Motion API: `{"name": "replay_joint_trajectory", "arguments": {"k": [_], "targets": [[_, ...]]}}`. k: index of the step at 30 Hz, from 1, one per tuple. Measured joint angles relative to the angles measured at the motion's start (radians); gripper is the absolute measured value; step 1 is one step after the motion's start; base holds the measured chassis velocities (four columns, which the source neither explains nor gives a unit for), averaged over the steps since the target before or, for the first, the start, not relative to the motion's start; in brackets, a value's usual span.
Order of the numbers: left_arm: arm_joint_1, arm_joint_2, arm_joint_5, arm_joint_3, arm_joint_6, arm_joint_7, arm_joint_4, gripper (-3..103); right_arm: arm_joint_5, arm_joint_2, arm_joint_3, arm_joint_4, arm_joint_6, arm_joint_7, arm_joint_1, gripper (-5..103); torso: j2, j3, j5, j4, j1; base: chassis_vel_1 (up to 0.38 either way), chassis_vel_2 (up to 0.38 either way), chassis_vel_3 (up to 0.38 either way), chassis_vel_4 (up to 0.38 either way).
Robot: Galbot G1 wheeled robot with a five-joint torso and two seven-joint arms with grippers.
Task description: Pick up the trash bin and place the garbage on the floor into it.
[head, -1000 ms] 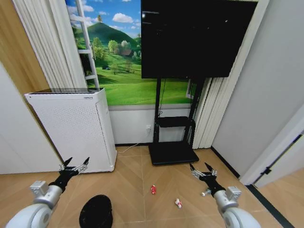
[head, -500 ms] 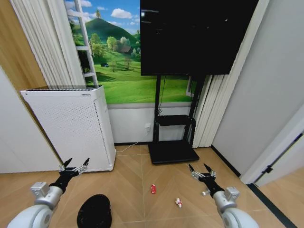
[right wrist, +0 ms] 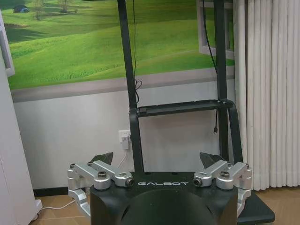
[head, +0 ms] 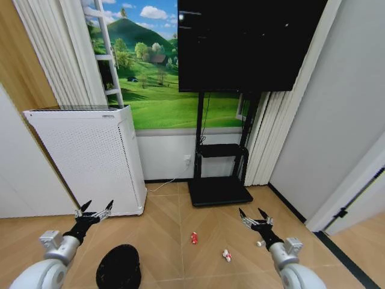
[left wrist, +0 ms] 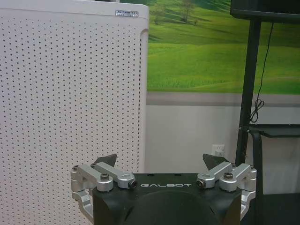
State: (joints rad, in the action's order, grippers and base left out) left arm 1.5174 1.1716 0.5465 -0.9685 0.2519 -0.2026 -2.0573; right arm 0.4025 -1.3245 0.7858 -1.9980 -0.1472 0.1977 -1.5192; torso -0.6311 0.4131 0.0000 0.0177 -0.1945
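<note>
Now both my left tool and right tool hang spread and empty; I'd lower the left squarely over the trash bin's rim before closing.

left pincer raised, spread | right pincer raised, spread

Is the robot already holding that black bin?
No. In the head view the bin stands on the floor below the left gripper, whose fingers are spread open and empty.
</note>
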Motion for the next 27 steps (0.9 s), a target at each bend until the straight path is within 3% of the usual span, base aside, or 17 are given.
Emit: {"name": "replay_joint_trajectory", "arguments": {"k": [27], "targets": [[0.02, 0.023, -0.013, -0.01, 0.001, 0.0, -0.032, 100, 0.014, 0.014, -0.002, 0.028, 0.023, 0.007, -0.006, 100, 0.124, -0.075, 0.0, 0.0, 0.049, 0.0, 0.0, 0.0, 0.0]]}}
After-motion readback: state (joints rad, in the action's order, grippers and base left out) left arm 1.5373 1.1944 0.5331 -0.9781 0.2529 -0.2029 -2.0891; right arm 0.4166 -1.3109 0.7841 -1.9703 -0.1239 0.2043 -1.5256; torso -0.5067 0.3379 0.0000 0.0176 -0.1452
